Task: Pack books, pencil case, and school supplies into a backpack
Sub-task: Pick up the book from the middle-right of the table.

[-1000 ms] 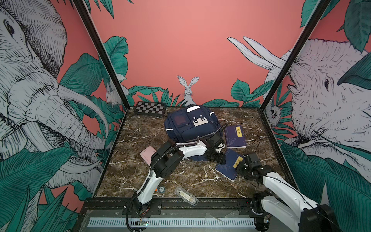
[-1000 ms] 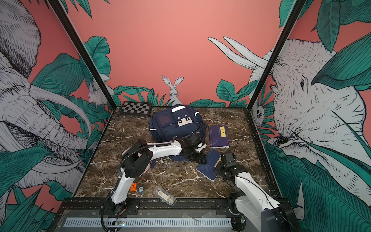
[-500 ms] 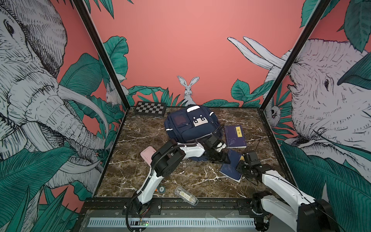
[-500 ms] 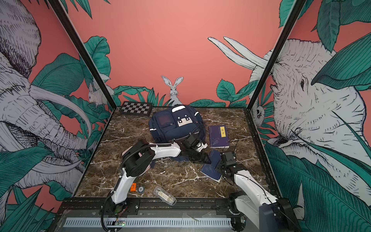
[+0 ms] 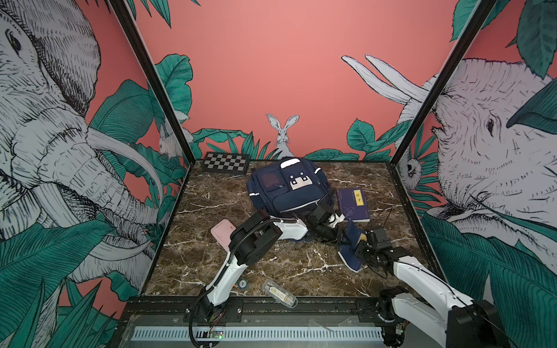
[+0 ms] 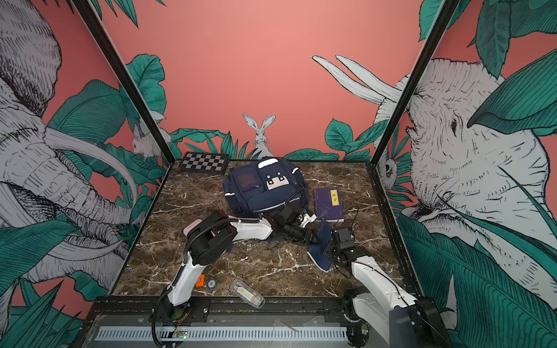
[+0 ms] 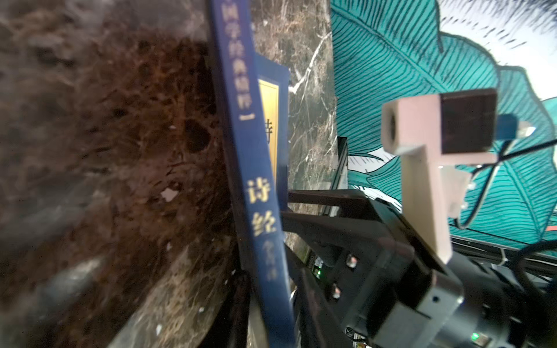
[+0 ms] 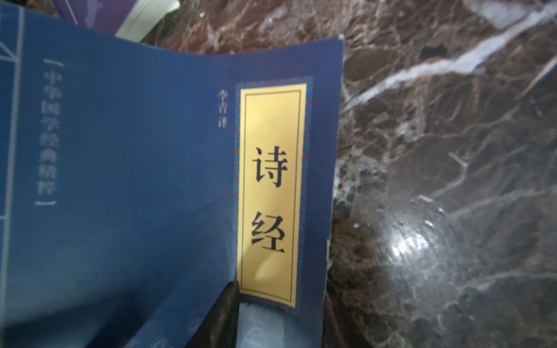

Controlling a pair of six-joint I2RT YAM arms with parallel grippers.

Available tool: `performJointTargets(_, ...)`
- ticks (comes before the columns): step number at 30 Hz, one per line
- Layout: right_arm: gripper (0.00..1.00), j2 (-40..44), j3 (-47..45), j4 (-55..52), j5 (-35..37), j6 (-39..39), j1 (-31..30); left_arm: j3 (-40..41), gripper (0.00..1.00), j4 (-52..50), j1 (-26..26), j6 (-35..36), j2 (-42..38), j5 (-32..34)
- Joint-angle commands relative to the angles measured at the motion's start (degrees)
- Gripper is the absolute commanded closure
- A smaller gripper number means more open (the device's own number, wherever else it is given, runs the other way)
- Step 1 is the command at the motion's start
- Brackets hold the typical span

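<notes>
While tight on one tilted book [image 5: 349,257], left fingers [image 7: 242,296], right fingers [image 8: 223,315]; second book [image 5: 352,202], one backpack [image 5: 286,195].

1. The backpack [image 5: 286,189] fills the back middle; the chessboard [image 5: 226,162] takes the back left corner.
2. The left arm [image 5: 256,238] lies across the middle just before the backpack, barring a straight reach from the front.
3. The tilted book [image 5: 349,256] stands on edge between the left gripper [image 5: 340,238] and right gripper [image 5: 360,245]: no passage there.
4. The flat book [image 5: 352,205] lies just beside the backpack; beyond it the marble table [image 5: 388,192] is bare to the right wall.
5. The clear plastic case [image 5: 279,296] and tape roll [image 5: 243,283] sit at the front edge; behind them, bare marble.
</notes>
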State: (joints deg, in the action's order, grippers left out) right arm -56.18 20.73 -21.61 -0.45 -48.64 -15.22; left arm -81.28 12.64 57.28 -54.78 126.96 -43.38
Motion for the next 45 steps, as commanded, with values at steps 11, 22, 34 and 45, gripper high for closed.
performJointTargets(11, 0.4, 13.9, 3.5, -8.7, -4.1, 4.5, -0.3, -3.5, 1.0, -0.1, -0.8, 4.9, -5.4, -5.3)
performJointTargets(22, 0.24, 22.1, 14.7, -7.6, -10.8, 11.9, 2.7, -3.2, 1.0, -0.8, -9.7, 8.6, -13.1, -13.0)
performJointTargets(34, 0.24, 13.7, 11.7, 17.5, -29.5, 9.8, 5.6, 0.0, 1.0, 0.2, -16.0, 12.0, -18.2, -21.4)
performJointTargets(45, 0.23, 9.2, 7.1, 29.3, -37.5, 4.8, 10.3, 4.6, 1.0, 8.6, -16.8, 7.4, -20.3, -21.3)
